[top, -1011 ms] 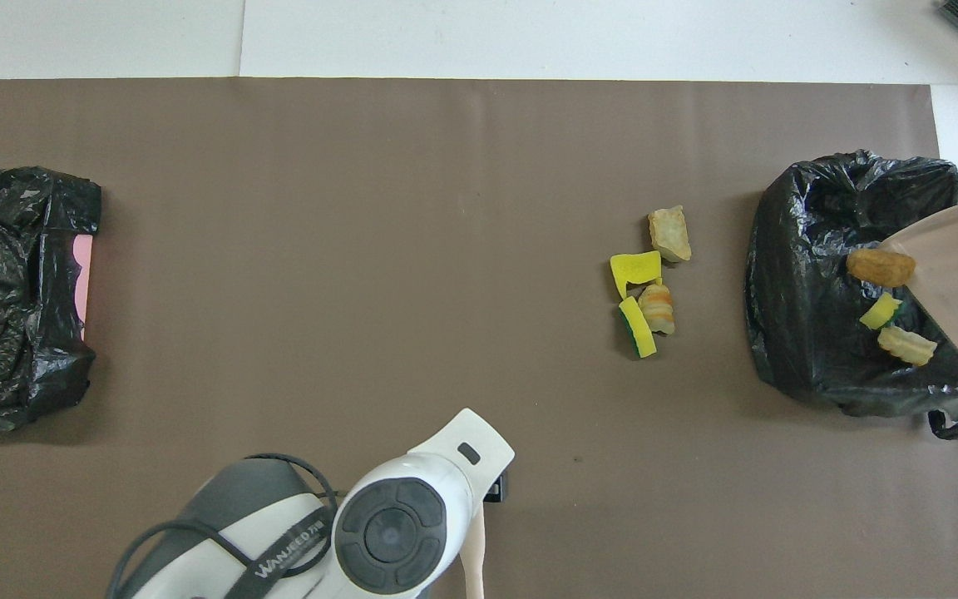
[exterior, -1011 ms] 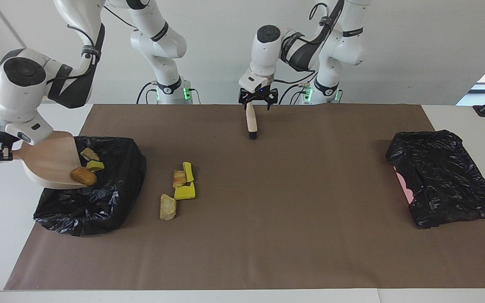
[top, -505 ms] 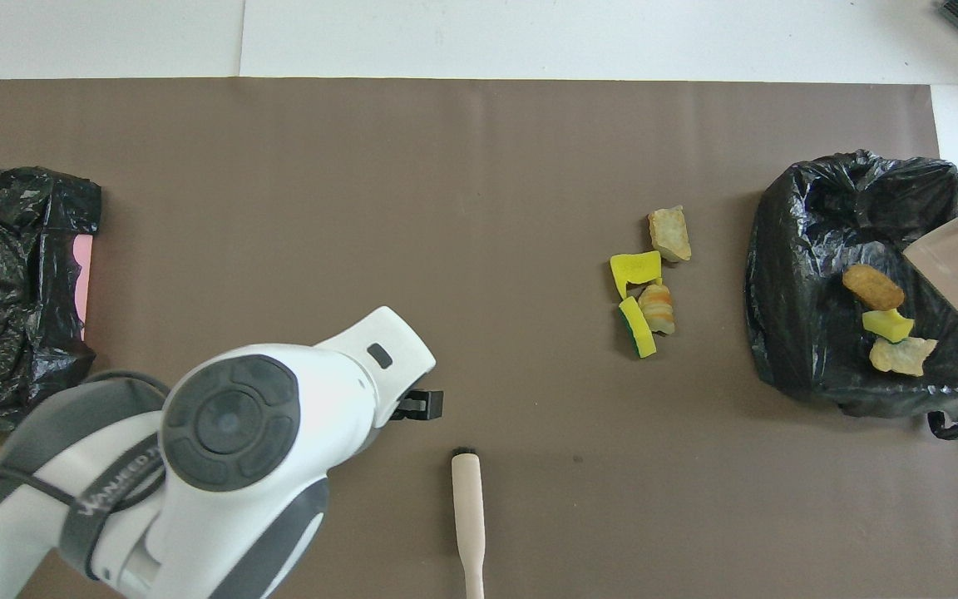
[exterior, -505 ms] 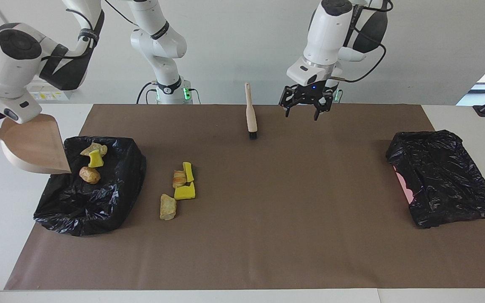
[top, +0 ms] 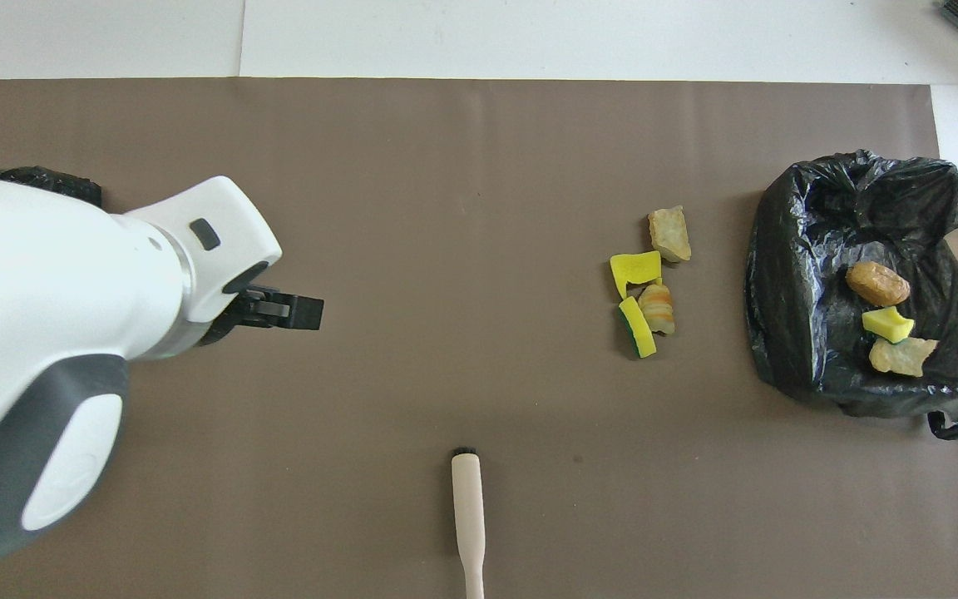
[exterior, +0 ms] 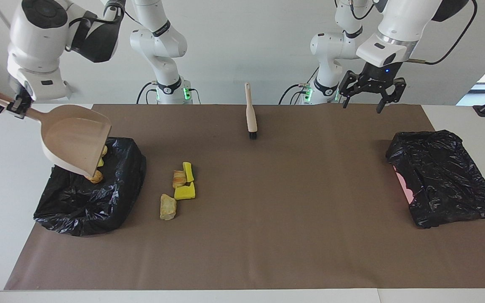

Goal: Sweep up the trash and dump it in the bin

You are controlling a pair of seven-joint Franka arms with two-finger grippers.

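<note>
Scraps are down: one second back three pieces sat on the tilted dustpan (exterior: 76, 141), and now we see them lying in the black-lined bin (top: 795, 333) at the right arm's end of the table, one brown chunk (top: 877, 284), one yellow piece (top: 887, 324) and one cream chunk (top: 901, 355). The right gripper (exterior: 15, 105) has lifted the pan clear, its fingers clamped on the handle, and holds it empty, mouth tilted down over the bin's outer edge. The first load is dumped, we judge.

Over at the other arm, the left gripper (exterior: 369, 90) has let go of the brush (exterior: 251, 113) and swung away toward its own end of the table, fingers spread wide and holding nothing, while the brush lies flat on the brown mat (exterior: 267, 231), nearer the robots than the bin. To our eye, both tools must go back to work for a second sweep.

We count seven scraps: three in the bin, and four on the mat beside it toward the table's middle, namely two yellow pieces (top: 636, 268), one striped tan chunk (top: 658, 308) and one cream chunk (top: 669, 234). One dustpan, one brush, and two black bags, the second black bag (exterior: 442, 179) at the left arm's end.
</note>
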